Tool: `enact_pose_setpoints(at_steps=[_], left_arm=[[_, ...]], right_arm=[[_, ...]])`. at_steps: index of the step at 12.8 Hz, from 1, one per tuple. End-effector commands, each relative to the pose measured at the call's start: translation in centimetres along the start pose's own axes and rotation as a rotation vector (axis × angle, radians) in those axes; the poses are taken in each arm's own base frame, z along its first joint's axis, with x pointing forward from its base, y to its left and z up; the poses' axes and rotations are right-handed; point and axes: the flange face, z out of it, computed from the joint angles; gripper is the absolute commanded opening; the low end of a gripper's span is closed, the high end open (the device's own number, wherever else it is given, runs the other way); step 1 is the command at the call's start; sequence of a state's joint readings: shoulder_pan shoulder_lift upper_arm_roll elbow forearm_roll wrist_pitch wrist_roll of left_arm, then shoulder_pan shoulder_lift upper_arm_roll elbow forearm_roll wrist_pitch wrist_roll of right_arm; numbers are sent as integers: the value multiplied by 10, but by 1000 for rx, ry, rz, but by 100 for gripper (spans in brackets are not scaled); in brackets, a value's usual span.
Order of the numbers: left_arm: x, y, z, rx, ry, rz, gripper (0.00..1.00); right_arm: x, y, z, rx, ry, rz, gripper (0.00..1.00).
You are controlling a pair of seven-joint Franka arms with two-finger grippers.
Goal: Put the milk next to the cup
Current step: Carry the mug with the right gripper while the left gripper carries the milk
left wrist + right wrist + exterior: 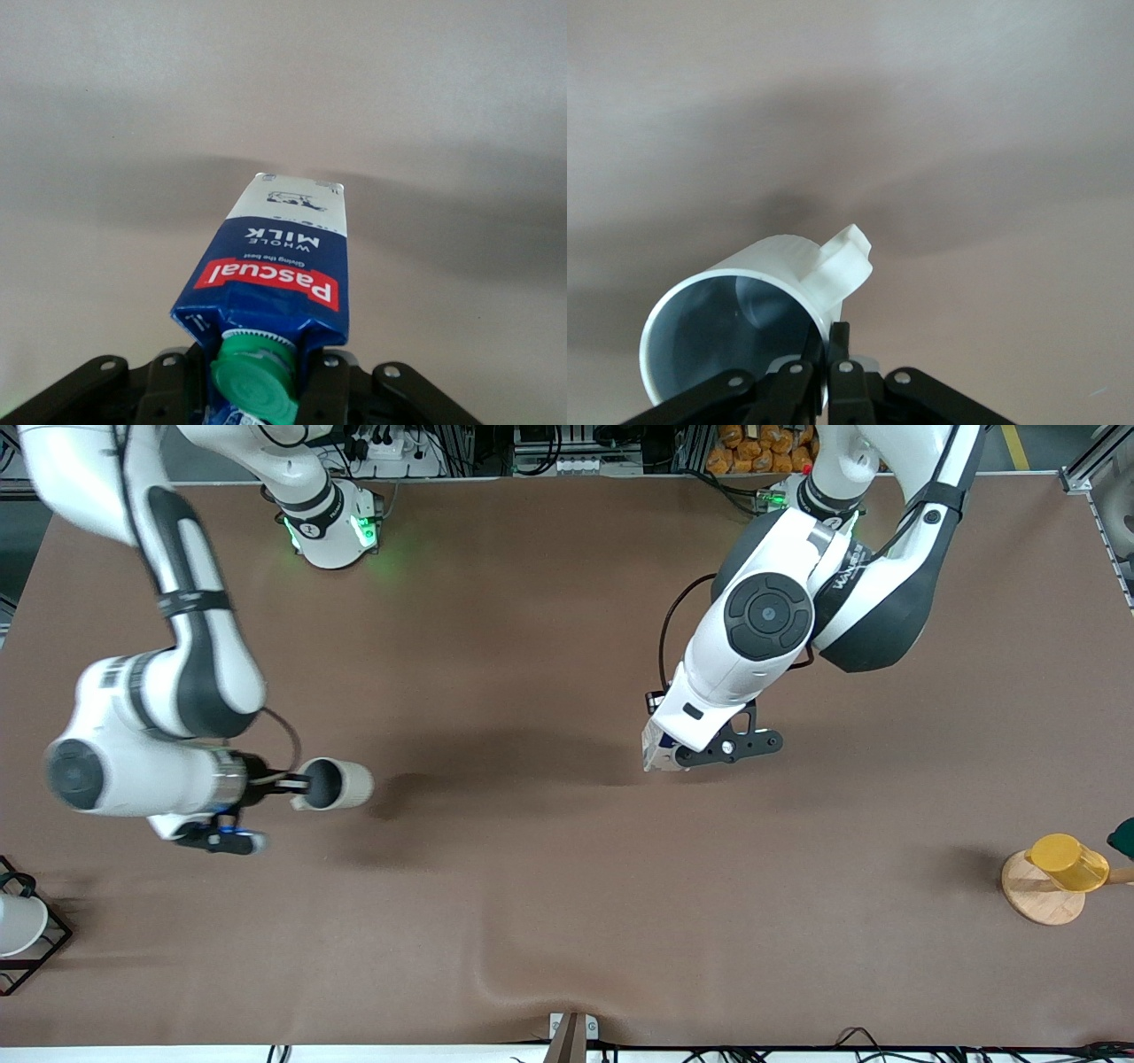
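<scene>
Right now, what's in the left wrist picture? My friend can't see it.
The left tool is shut on the milk, a dark blue carton with a red label band and a round green cap. The carton hangs over the plain brown table.

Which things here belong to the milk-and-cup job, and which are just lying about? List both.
In the job: milk, shut in the left gripper; cup, gripped at its rim by the right gripper.

Lying about: yellow cup on its wooden stand; white cup on the black wire rack.
</scene>
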State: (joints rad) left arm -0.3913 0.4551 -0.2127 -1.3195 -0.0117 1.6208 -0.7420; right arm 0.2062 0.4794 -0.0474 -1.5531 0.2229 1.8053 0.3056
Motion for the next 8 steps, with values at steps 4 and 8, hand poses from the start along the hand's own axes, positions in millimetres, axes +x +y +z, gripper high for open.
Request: enact_pose_setpoints(at_steps=[4, 8], left_arm=[[-9, 6, -6, 1, -11, 0, 0], [-18, 15, -5, 7, -8, 18, 0]], right_arm=[[-56, -166, 38, 102, 54, 259, 0], [-86, -260, 94, 143, 132, 329, 0]])
